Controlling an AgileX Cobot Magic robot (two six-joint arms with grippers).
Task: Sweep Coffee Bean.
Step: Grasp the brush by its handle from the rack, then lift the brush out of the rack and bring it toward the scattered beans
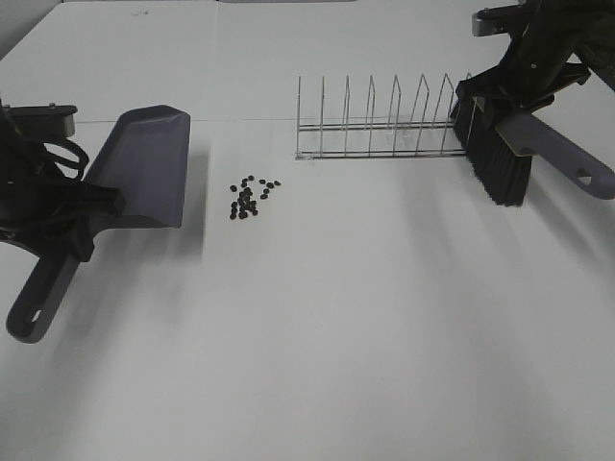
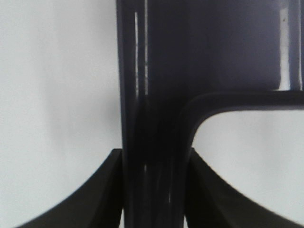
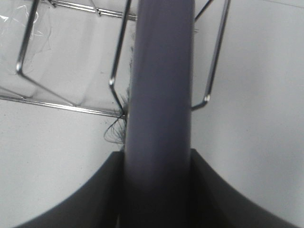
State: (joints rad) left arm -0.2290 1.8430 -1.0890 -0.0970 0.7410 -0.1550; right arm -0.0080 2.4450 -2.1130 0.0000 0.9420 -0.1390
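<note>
While left gripper (image 2: 156, 187) clamps handle of grey-purple plastic dustpan (image 1: 144, 168), pan sits at left of white tabletop (image 1: 346, 336), open lip facing cluster of tiny dark oval coffee beans (image 1: 252, 196). Beans loose on table near lip, not touching it, between pan and chrome wire dish rack (image 1: 380, 120). Right gripper (image 3: 159, 187) closed around grey handle of black-bristled brush (image 1: 500, 158). Bristles point down, among wires at rack's right end, well apart from beans.

left arm (image 1: 29, 182) cropped at edge, coffee bean (image 1: 252, 197) count unclear
</note>
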